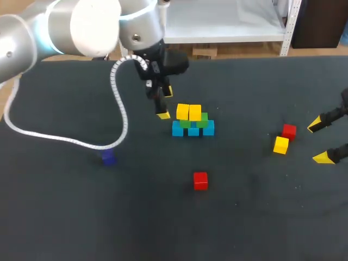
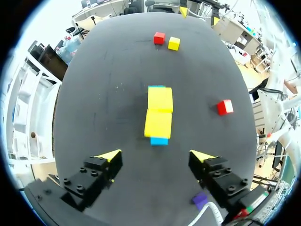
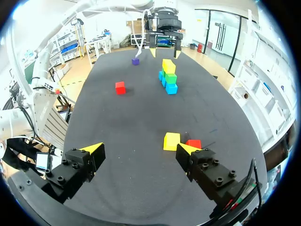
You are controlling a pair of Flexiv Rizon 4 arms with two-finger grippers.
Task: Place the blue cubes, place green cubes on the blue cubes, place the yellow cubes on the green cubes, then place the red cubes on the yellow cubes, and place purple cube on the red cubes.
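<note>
Dark desk [image 1: 65, 206] bears our stack [image 1: 193, 122]. Left claw [image 1: 166, 103], right claw [image 1: 318, 141]: wide, empty. Red cube [image 1: 200, 180] seems light, rigid; pinch opposite faces.

In the middle, three blue cubes [image 1: 178, 129] sit in a row, with two green cubes [image 1: 203, 122] on them and two yellow cubes [image 1: 182, 112] on top. The left gripper [image 1: 166, 103] hangs just beside them, fingers spread. A lone red cube [image 1: 200, 180] lies nearer the front. A second red cube [image 1: 289, 131] and a loose yellow cube [image 1: 281, 145] (apparently touching) lie near the right gripper [image 1: 318, 141], which is also spread. A purple cube [image 1: 108, 157] lies by the white cable [image 1: 120, 109].
</note>
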